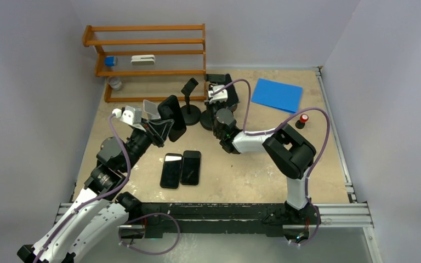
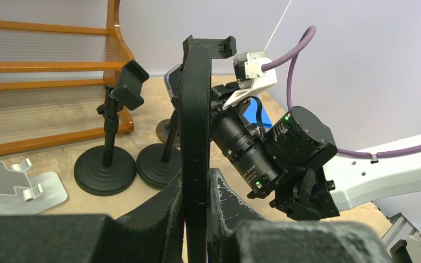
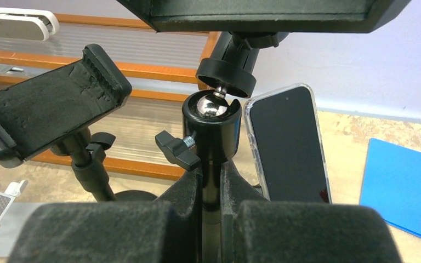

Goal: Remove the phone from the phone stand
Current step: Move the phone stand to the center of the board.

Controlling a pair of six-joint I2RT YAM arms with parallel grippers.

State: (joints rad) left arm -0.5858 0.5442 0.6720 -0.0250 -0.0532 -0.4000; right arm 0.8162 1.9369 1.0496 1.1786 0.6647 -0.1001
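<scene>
The phone (image 1: pixel 174 112) is off the phone stand (image 1: pixel 206 120) in the top view. It hangs in the air left of the stand, upright, and the left gripper (image 1: pixel 164 129) is closed on its lower part. The right gripper (image 1: pixel 217 105) is at the stand. Nearer to the arms, the left spare phone (image 1: pixel 171 170) and the right spare phone (image 1: pixel 191 167) lie flat on the table (image 1: pixel 241 164), touching side by side.

The left wrist view shows the phone (image 2: pixel 195 142) edge-on and vertical, pressed between the two fingers (image 2: pixel 159 219) of the left gripper (image 2: pixel 196 219). Behind it, at the left, stands a second stand (image 2: pixel 109 137) with its clamp holding nothing.

In the right wrist view, the right gripper (image 3: pixel 211 192) is clamped on the pole of the phone stand (image 3: pixel 211 126), just under the ball joint. A clear-cased phone (image 3: pixel 288 148) is upright just beside the pole at the right; what carries it I cannot tell.
</scene>
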